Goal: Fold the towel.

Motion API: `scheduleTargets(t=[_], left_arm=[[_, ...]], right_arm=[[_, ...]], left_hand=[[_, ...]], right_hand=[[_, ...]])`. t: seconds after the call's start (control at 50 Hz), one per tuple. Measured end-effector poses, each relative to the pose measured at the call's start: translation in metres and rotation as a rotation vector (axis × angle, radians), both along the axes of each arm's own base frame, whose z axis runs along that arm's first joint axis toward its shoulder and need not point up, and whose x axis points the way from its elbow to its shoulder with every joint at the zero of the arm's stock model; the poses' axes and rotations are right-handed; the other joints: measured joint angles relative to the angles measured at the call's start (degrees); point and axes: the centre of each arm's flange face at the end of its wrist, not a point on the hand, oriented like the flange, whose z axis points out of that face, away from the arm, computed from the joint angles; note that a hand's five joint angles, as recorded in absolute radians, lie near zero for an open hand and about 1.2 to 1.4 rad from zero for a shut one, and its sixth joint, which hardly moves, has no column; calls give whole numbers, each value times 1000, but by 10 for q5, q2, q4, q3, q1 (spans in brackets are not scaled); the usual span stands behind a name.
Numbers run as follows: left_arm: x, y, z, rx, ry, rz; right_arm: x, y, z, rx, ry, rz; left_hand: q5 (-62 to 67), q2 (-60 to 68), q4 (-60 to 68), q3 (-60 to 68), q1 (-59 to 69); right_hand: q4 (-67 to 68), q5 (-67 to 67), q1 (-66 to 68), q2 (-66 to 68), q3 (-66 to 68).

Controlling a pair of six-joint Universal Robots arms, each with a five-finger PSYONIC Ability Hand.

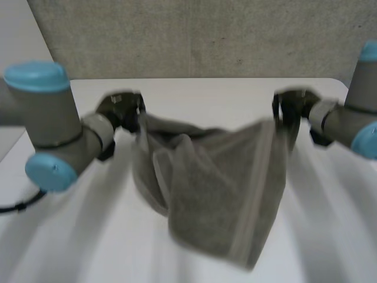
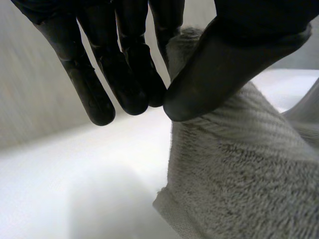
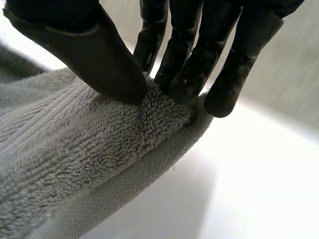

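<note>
**Item 1. Towel** [image 1: 218,183]: grey terry, with a woven band running down it nr the R-hand side. It is held up betw. both hands over the middle of the table. The top edge sags betw. the two grips. The body hangs in loose folds, bunched more on the L-hand side. I can't tell whether the lower edge touches the table.

**Item 2. Left hand** [image 1: 121,112]: black, at the towel's upper corner on that side. In the left wrist view, the thumb [image 2: 224,64] closes tip-to-tip against the fingers [image 2: 129,74], with the cloth edge nipped betw. them. The towel drops away below the thumb. The hand is clamped on the towel.

**Item 3. Right hand** [image 1: 288,109]: black, at the opposite upper corner. In the right wrist view, the thumb [image 3: 94,55] presses down on the terry and the fingers [image 3: 194,64] sit behind it. The corner is puckered betw. them, so this hand is also clamped on the towel.

**Item 4. Arms**: left arm [image 1: 47,118] and right arm [image 1: 353,124], grey w/ light-blue caps. They reach in from either side, w/ the hands well apart and at roughly equal height.

**Item 5. Table** [image 1: 330,236]: white top, lying under the towel.

**Item 6. Wall panel** [image 1: 206,35]: grey and felt-like, standing behind the table's far edge.
</note>
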Motion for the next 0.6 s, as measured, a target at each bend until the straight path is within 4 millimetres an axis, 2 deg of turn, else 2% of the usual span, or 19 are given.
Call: scheduleTargets(t=[0.04, 0.08, 0.1, 0.12, 0.14, 0.16, 0.18, 0.2, 0.22, 0.24, 0.28, 0.34, 0.36, 0.42, 0.48, 0.5, 0.56, 0.6], left_arm=[[-2, -15, 23, -107, -9, 5], [-2, -33, 64, -261, 2, 20], [-2, -36, 76, -304, 10, 25], [-2, -41, 98, -376, 27, 34], [-1, -43, 109, -411, 37, 39], [1, -46, 135, -495, 65, 50], [3, -46, 156, -564, 92, 61], [5, -46, 168, -600, 107, 67], [9, -46, 188, -662, 137, 78], [10, -45, 195, -683, 148, 82], [18, -43, 221, -763, 195, 98], [26, -43, 233, -791, 226, 109], [30, -45, 233, -785, 234, 114], [37, -53, 218, -730, 226, 125], [49, -67, 174, -596, 180, 149], [51, -70, 165, -569, 169, 153], [61, -76, 114, -444, 121, 164], [65, -77, 88, -391, 100, 161]], right_arm=[[4, -5, 32, -111, -9, 11], [8, -9, 87, -304, -43, 13], [8, -9, 105, -364, -58, 10], [7, -7, 137, -476, -89, 4], [7, -6, 149, -518, -102, 0], [5, 0, 184, -639, -148, -10], [2, 6, 207, -718, -183, -16], [2, 9, 217, -751, -199, -18], [-1, 16, 238, -824, -238, -21], [-2, 20, 249, -861, -259, -21], [-5, 28, 270, -932, -308, -17], [-5, 30, 272, -932, -324, -8], [-3, 28, 265, -904, -319, 2], [1, 21, 244, -820, -286, 22], [7, 12, 197, -659, -201, 62], [9, 11, 187, -627, -182, 69], [12, 8, 140, -488, -88, 103], [12, 8, 118, -429, -42, 116]], left_hand=[[0, 0, 0, 0, 6], [0, 0, 0, 1, 10], [0, 0, 0, 2, 10], [0, 0, 0, 2, 10], [0, 0, 0, 3, 10], [0, 0, 0, 3, 10], [0, 0, 1, 3, 10], [0, 0, 1, 3, 10], [1, 0, 2, 4, 10], [1, 0, 2, 4, 10], [3, 0, 2, 5, 10], [3, 0, 2, 5, 10], [3, 0, 2, 5, 10], [3, 1, 2, 5, 10], [3, 2, 2, 5, 10], [3, 2, 2, 5, 10], [3, 2, 3, 6, 11], [3, 3, 3, 6, 11]], right_hand=[[0, 0, 0, 0, 0], [0, 0, 2, 5, 1], [0, 0, 3, 5, 1], [0, 0, 3, 5, 1], [0, 0, 3, 5, 1], [1, 0, 3, 5, 1], [1, 0, 3, 5, 2], [1, 0, 3, 5, 2], [1, 0, 4, 5, 2], [1, 0, 4, 5, 2], [1, 0, 4, 5, 2], [1, 0, 4, 5, 2], [2, 0, 4, 5, 2], [2, 0, 4, 5, 2], [2, 0, 4, 5, 2], [3, 0, 4, 5, 2], [3, 0, 4, 5, 2], [3, 0, 4, 5, 3]])
